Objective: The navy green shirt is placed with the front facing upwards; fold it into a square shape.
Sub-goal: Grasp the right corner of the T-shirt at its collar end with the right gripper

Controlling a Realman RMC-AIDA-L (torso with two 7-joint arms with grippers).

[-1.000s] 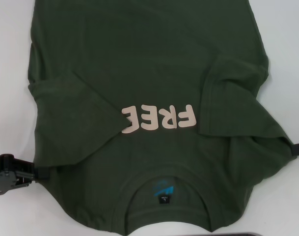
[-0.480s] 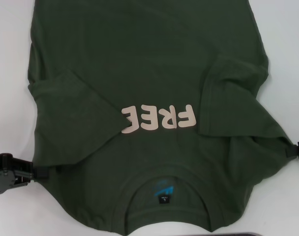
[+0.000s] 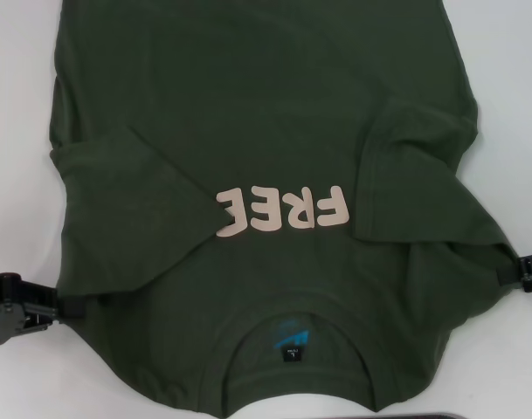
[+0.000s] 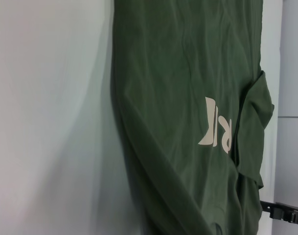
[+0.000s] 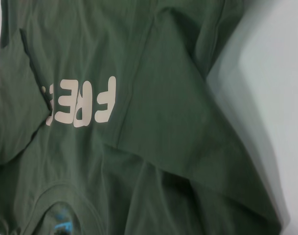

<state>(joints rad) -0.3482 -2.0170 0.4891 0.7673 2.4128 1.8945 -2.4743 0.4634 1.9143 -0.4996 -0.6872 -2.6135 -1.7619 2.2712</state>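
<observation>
The green shirt (image 3: 266, 175) lies front-up on the white tabletop (image 3: 21, 105), both sleeves folded inward. The left claw (image 3: 60, 305) and right claw (image 3: 510, 269) sit at its shoulder edges; their grip cannot be told. Next likely: fold shoulders toward the hem.

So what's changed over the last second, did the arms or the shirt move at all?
The right end effector slid inward along the table toward the shirt, now reaching its shoulder edge. The left end effector stayed still at the shirt's other edge. Nothing looks newly grasped or released. The shirt kept its lie, both sleeves folded in, lettering partly covered.
</observation>
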